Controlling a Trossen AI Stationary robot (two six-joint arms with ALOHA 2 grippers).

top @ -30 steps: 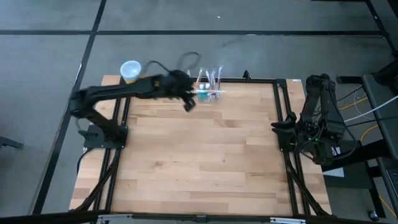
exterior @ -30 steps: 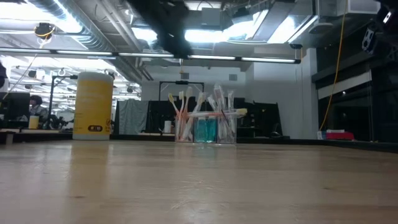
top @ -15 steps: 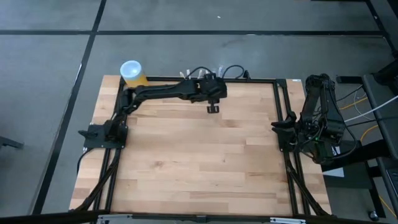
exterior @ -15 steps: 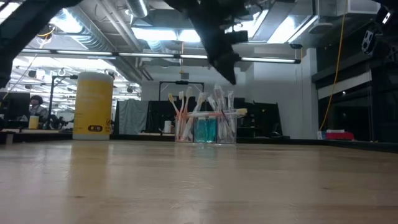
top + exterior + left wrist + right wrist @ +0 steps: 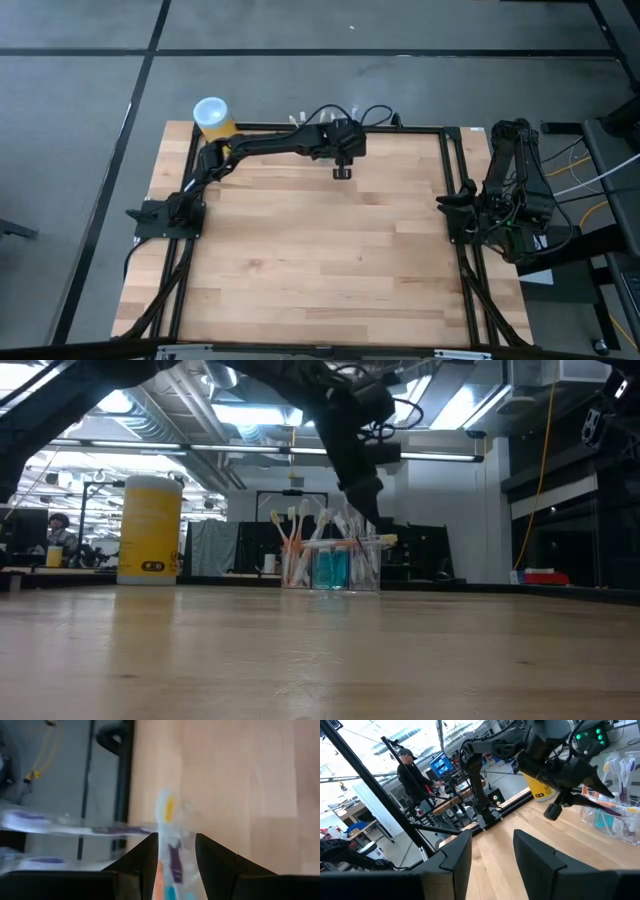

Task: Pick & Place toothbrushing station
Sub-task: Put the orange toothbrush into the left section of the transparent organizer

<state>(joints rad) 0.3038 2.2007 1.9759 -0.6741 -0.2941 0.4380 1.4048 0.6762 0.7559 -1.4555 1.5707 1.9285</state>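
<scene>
Holding toothbrushes upright: clear low-walled toothbrushing station, far table edge | left gripper over it, fingers parted, empty | no readable writing

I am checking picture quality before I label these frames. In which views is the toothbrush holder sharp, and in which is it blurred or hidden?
Low view: the toothbrushing station is fairly sharp, backlit by bright ceiling lights. Left wrist view: it is very close to the left gripper and smeared out of focus. Right wrist view: visible at the edge, mildly soft. High view: the left arm hides almost all of it.
</scene>
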